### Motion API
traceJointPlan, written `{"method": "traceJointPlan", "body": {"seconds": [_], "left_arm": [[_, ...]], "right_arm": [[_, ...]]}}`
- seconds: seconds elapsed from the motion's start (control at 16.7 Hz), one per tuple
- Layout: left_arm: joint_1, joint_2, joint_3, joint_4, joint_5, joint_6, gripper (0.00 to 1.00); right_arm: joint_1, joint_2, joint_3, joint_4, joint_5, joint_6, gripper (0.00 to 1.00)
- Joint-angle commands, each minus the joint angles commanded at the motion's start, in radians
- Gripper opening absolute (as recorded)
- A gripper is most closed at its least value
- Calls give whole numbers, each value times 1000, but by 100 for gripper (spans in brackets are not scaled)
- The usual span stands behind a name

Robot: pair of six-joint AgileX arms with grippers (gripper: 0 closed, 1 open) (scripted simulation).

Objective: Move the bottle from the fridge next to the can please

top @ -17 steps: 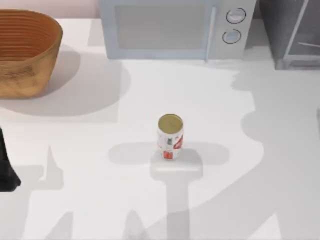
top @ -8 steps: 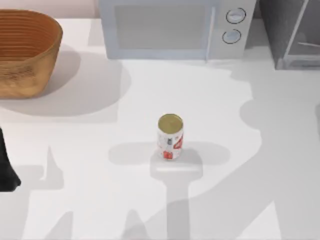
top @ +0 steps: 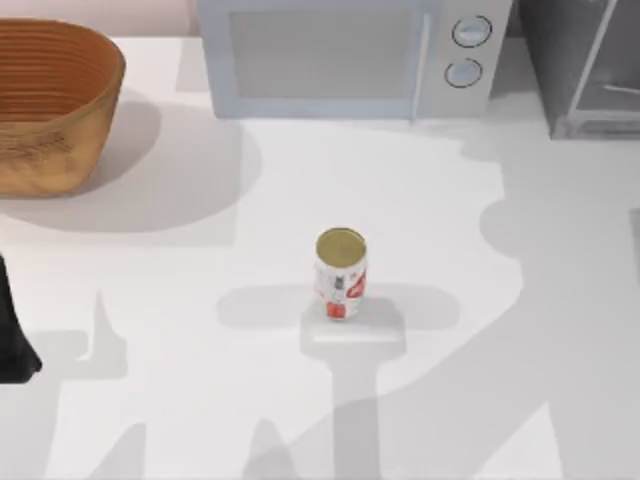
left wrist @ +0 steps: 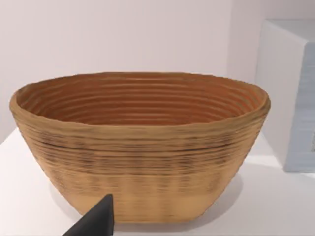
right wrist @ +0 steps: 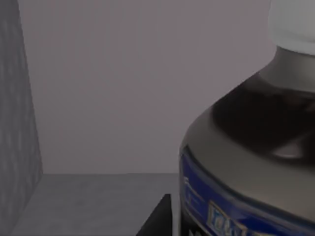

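Note:
The can (top: 341,271), white with red markings and a gold top, stands upright mid-table. The fridge (top: 580,60) is the grey cabinet at the back right corner. In the right wrist view I look into its grey inside (right wrist: 98,88), where the bottle (right wrist: 256,162) stands very close, with dark liquid, a blue label band and a white cap. A dark tip of my right gripper (right wrist: 158,216) sits just beside the bottle's lower body. My left arm (top: 15,330) is parked at the table's left edge, and my left gripper (left wrist: 96,221) faces the basket.
A woven brown basket (top: 50,100) stands at the back left. A light grey microwave (top: 350,55) with two round knobs stands at the back middle, next to the fridge. Open white tabletop (top: 180,300) surrounds the can.
The arm shadow on the table's right side has shifted a little. The can, basket and left arm have not moved.

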Motion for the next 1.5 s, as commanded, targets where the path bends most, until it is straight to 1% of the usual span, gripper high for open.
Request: {"method": "traceJointPlan", "body": {"seconds": [0.24,0.3,0.84,1.26,1.5], "left_arm": [[0,0,0,0,0,0,100],[0,0,0,0,0,0,100],[0,0,0,0,0,0,100],[0,0,0,0,0,0,100],[0,0,0,0,0,0,100]], "right_arm": [[0,0,0,0,0,0,2],[0,0,0,0,0,0,0],[-3,-5,1,-3,0,1,0],[-3,-108,38,-156,-1,3,0],[-3,-114,41,-160,-2,4,0]]}}
